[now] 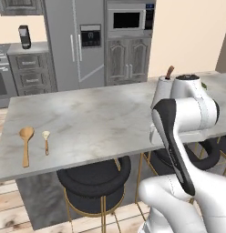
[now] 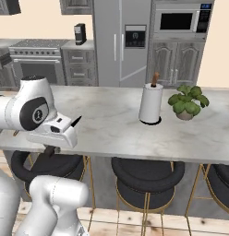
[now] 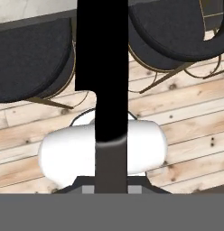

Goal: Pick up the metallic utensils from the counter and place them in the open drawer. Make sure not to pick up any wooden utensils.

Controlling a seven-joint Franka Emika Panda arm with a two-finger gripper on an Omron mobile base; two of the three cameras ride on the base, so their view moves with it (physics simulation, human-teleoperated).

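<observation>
The knife [image 3: 102, 54] is being gripped by the closed end effector [image 3: 111, 180], its black length running up the centre of the hand view over stools [image 3: 28, 58] and plank floor; its tip is also showing at centre left of the right base view. It is being held off the tabletop [image 1: 96, 118]. For a clean drop into the drawer, the blade is best kept level and lowered before release. The wooden spoons [image 1: 26, 136] at lower left are being left alone. No legible writing is being noted.
</observation>
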